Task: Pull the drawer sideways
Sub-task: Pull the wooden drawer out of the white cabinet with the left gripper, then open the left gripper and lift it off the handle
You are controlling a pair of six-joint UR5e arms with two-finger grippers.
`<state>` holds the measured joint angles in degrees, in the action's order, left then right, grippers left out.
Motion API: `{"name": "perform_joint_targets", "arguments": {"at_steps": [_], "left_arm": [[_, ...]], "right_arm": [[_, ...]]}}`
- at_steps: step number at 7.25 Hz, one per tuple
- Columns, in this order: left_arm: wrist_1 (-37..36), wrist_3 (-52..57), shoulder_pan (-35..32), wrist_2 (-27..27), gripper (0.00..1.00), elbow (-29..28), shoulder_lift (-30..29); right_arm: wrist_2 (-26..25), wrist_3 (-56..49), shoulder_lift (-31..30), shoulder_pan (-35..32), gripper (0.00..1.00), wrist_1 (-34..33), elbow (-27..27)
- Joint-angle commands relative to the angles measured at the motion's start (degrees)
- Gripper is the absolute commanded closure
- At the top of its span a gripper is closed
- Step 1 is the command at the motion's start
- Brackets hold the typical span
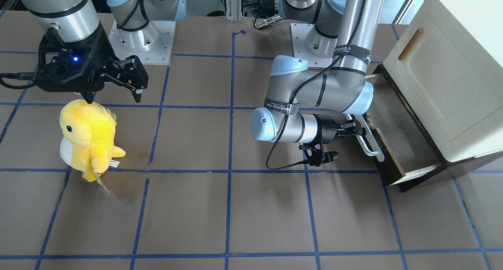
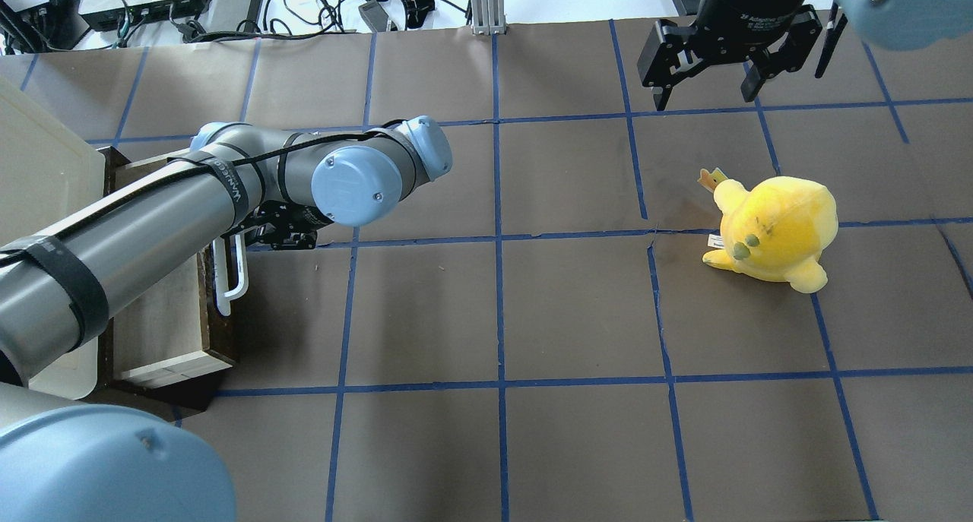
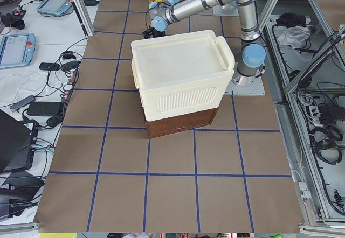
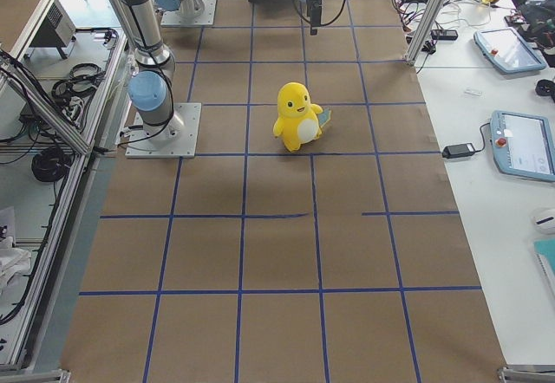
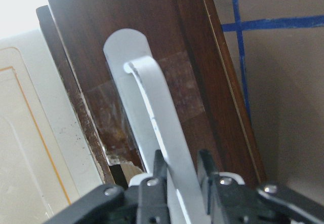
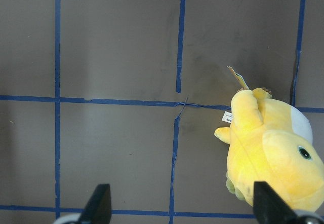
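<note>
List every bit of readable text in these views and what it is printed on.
"WANJEED": on the black strap around the left arm.
"Adaptive": on the body of the right gripper; the rest of that line is too small to read.
White tag on the yellow plush toy: print too small to read.

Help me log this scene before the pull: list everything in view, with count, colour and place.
drawer: 1, dark brown, greyish inside, pulled out below the cabinet on the robot's left.
handle: 1, white bar, on the drawer's front.
cabinet: 1, cream with a small brown grip, over the drawer.
plush toy: 1, yellow with white belly, upright on the table, robot's right side.
table: 1, brown with blue tape grid.
cables and boxes: several, mostly black, beyond the table's far edge.
left gripper: 1, black, fingers shut on the handle.
right gripper: 1, black, fingers open, above the table near the plush toy.
</note>
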<state>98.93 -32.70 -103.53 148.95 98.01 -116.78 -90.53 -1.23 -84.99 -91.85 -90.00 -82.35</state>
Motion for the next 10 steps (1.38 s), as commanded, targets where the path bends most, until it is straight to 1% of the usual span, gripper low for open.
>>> {"name": "perform_joint_targets", "arguments": {"at_steps": [1, 2, 3, 5, 6, 7, 8, 9, 10], "left_arm": [[0.29, 0.0, -0.01, 0.46, 0.37, 0.07, 0.07], [0.12, 0.0, -0.09, 0.46, 0.14, 0.07, 0.24], [0.29, 0.0, -0.1, 0.46, 0.04, 0.25, 0.24], [0.21, 0.09, -0.1, 0.73, 0.03, -0.01, 0.77], [0.03, 2.79, -0.18, -0.06, 0.01, -0.71, 1.73], [-0.14, 10.3, -0.44, -4.33, 0.01, -3.68, 3.65], [-0.06, 12.2, -0.19, -11.85, 0.02, -8.84, 4.37], [-0.14, 12.3, 0.51, -24.98, 0.03, -13.5, 5.94], [-0.23, 14.83, 0.61, -30.77, 0.03, -15.55, 7.96]], "right_arm": [[0.0, 0.0, 0.0, 0.0, 0.0, 0.0, 0.0], [0.0, 0.0, 0.0, 0.0, 0.0, 0.0, 0.0], [0.0, 0.0, 0.0, 0.0, 0.0, 0.0, 0.0], [0.0, -0.09, 0.0, 0.0, 0.0, 0.0, 0.0], [0.0, 0.0, 0.0, 0.0, 0.0, 0.0, 0.0], [0.0, 0.0, 0.0, 0.0, 0.0, 0.0, 0.0], [0.0, 0.0, 0.0, 0.0, 0.0, 0.0, 0.0], [0.0, 0.0, 0.0, 0.0, 0.0, 0.0, 0.0], [0.0, 0.0, 0.0, 0.0, 0.0, 0.0, 0.0]]}}
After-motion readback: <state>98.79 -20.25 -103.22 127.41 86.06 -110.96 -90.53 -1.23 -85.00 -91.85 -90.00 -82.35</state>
